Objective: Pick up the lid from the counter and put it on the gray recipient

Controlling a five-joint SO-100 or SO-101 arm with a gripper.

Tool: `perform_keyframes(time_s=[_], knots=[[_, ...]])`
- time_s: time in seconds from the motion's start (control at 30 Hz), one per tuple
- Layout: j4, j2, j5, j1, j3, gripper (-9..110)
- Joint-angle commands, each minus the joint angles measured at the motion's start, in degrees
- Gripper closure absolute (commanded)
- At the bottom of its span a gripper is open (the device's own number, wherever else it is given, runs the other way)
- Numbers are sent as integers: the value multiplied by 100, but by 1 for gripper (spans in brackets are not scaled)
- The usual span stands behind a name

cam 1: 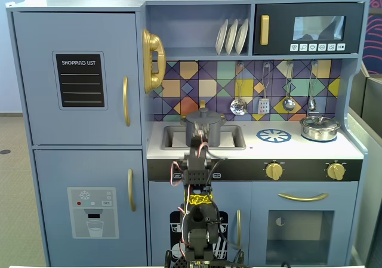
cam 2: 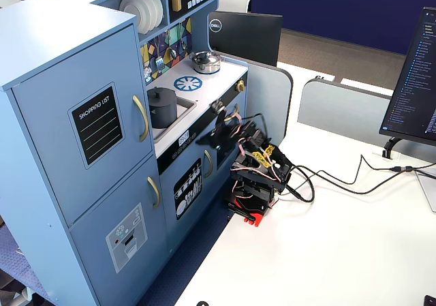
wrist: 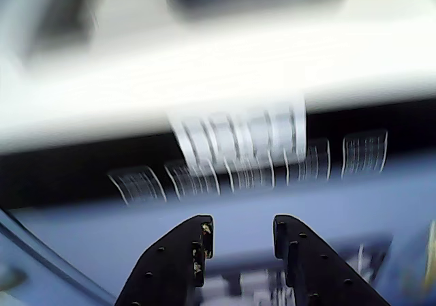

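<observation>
The gray recipient (cam 1: 205, 131) stands in the sink cut-out of the counter (cam 1: 286, 150); it also shows in the other fixed view (cam 2: 162, 108). The dark-gray lid (cam 1: 205, 117) with its small knob lies on top of the pot, also in the other fixed view (cam 2: 161, 91). My gripper (wrist: 242, 234) is open and empty, with its black fingers (wrist: 194, 241) apart. It hangs in front of the counter's front edge, below and short of the pot (cam 1: 200, 150) (cam 2: 208, 134). The wrist view is motion-blurred. It shows the pale counter (wrist: 204, 67) and a dark shape at the top that may be the pot.
A shiny silver pot (cam 1: 320, 128) with its lid stands at the counter's right, behind the printed blue burner ring (cam 1: 274, 136). The black knob panel (cam 1: 298, 170) runs under the counter edge. Utensils (cam 1: 263, 105) hang on the backsplash. Cables (cam 2: 354, 183) trail over the white table.
</observation>
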State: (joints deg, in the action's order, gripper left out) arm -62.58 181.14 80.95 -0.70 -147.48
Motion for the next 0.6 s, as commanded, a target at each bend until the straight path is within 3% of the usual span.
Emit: perform_keyframes(time_s=[0.0, 0.23, 0.57], knots=[[826, 53, -431, -53, -976, 102], [1055, 88, -264, -176, -2435, 102], [-1740, 88, 826, -316, -2443, 99]])
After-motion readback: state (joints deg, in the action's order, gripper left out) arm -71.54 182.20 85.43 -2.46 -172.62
